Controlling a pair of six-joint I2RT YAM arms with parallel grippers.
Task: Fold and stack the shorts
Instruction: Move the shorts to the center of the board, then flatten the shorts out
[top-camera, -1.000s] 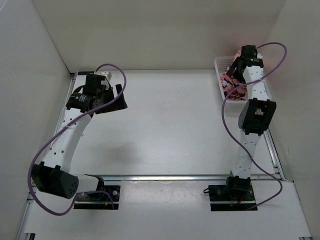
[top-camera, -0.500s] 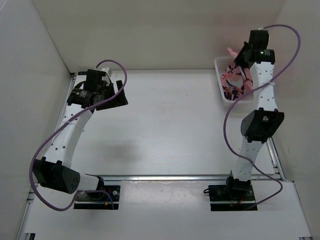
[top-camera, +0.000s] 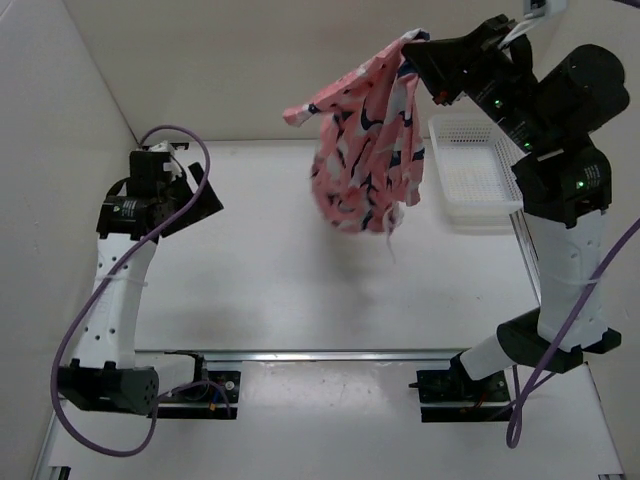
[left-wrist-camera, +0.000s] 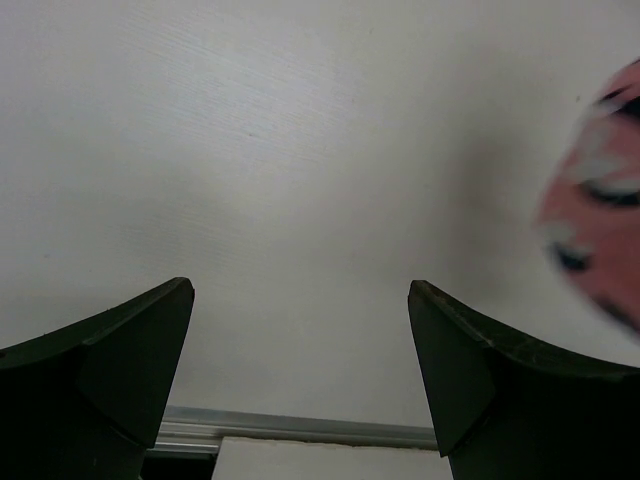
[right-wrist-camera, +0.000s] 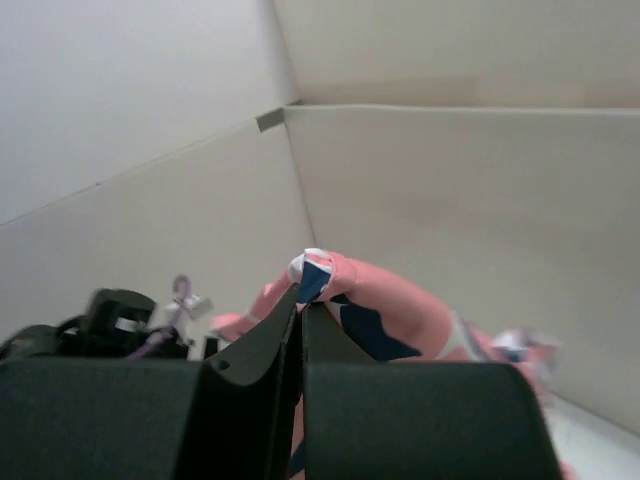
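The shorts (top-camera: 365, 150) hang in the air from the right gripper (top-camera: 414, 46), whose jaws are fully closed on a small pinch of fabric at one edge of the garment, as the right wrist view confirms. The cloth hangs bunched and twisted above the far part of the table (top-camera: 300, 290), to the left of the white mesh basket (top-camera: 470, 205), with a thin cord (top-camera: 390, 238) trailing from the lower folds. The left gripper (left-wrist-camera: 300, 288) hovers over the left side of the table with its jaws spread wide and nothing between them; a blurred pink patch of the garment shows at the right margin of its wrist view. Handling, as judged: the fabric is light and limp, so it will sag and swing from any single hold and will not keep a shape until laid flat. It is not fragile, though a shallow pinch may slip. A second hold is best taken at a free corner or along the waistband edge, well apart from the first, so that the two arms can draw the cloth taut
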